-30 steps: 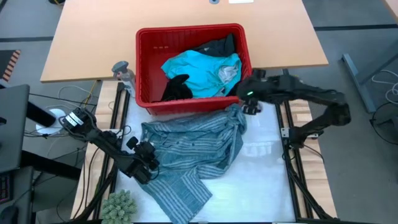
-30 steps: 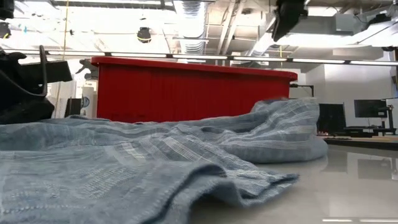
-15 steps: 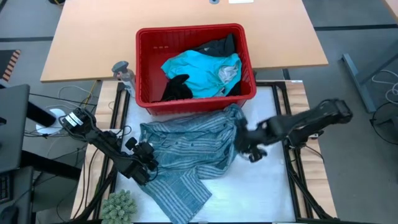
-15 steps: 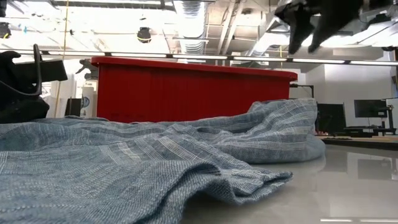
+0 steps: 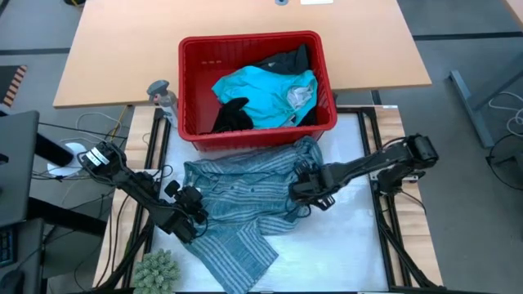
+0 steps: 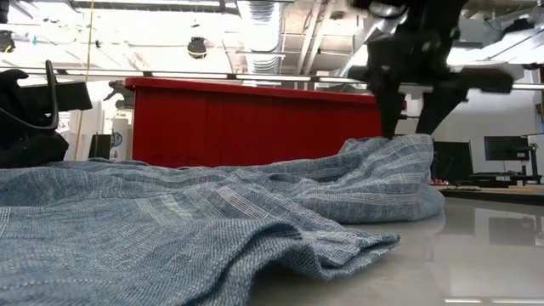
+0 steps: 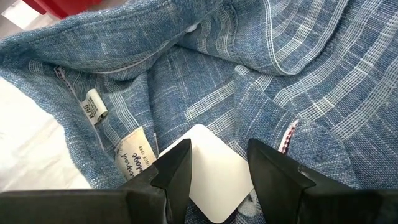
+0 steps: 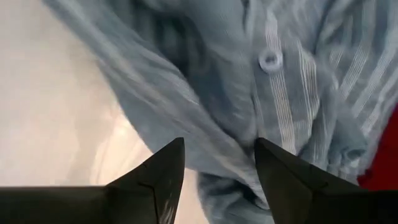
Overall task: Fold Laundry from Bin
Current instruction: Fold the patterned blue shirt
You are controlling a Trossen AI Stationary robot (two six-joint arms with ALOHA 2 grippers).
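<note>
Shirt [image 7: 205,68] care labels [image 7: 132,155] only wrist-visible

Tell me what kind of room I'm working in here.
Probably a lab or workshop, not a home: exposed ceiling ducts, computer monitors beyond the table, and a framed robot table with loose cables beside it.

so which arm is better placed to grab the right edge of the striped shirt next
The right. Its gripper hangs open right over the striped shirt's right edge, fingers straddling a fold. The left gripper is at the shirt's opposite side.
</note>
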